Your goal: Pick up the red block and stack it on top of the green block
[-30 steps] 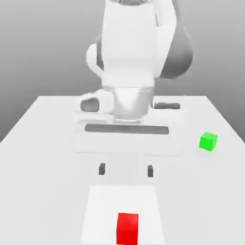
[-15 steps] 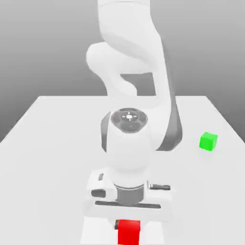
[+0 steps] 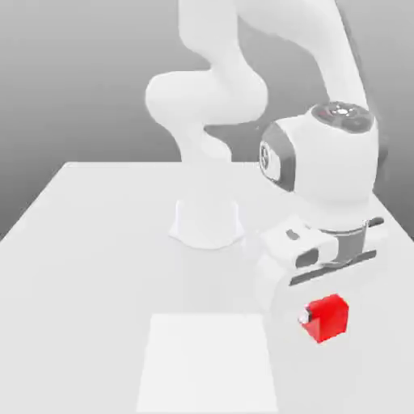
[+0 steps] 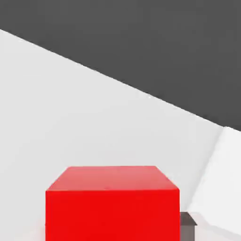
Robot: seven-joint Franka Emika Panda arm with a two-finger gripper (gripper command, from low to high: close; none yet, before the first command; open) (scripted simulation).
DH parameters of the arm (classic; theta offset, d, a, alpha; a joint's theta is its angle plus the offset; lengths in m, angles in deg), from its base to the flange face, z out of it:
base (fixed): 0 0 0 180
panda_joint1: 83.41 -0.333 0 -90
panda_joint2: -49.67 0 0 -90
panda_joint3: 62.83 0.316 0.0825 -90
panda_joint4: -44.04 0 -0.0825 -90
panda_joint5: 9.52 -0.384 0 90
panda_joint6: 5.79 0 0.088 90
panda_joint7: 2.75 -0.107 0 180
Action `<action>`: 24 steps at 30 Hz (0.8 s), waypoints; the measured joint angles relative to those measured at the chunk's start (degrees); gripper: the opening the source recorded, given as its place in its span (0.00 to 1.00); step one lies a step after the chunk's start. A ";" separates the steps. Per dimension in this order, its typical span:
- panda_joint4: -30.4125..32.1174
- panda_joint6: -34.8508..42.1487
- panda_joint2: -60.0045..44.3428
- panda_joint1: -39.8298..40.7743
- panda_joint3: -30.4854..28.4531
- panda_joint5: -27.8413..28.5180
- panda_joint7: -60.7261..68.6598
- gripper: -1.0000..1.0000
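Note:
The red block (image 3: pixel 329 317) hangs above the table at the exterior view's right, tilted slightly, with my gripper (image 3: pixel 326 318) shut on it below the white hand (image 3: pixel 319 255). In the hand view the red block (image 4: pixel 113 202) sits close up, with a dark finger pad (image 4: pixel 188 227) against its side. The green block is hidden; the hand and wrist cover the place at the exterior view's right where it stood.
The white table (image 3: pixel 81 259) runs to a far edge behind the arm's base (image 3: pixel 207 222). A paler square patch (image 3: pixel 206 364) lies on the table near the front edge. The arm's wrist (image 3: pixel 323 162) looms over the right side.
The gripper closed on the red block at the front, lifted it off the pale patch and swung it to the exterior view's right. The green block is now covered.

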 joint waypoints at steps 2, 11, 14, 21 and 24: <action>1.95 0.22 2.31 -5.37 1.81 -2.11 5.12 0.00; 10.84 0.90 12.33 -25.56 9.89 -9.36 26.54 0.00; 13.83 1.00 15.44 -32.72 12.75 -11.07 33.18 0.00; 15.29 -4.09 10.54 -30.60 17.54 0.06 28.61 0.00; 15.16 -7.13 6.73 -28.09 18.34 6.95 23.81 0.00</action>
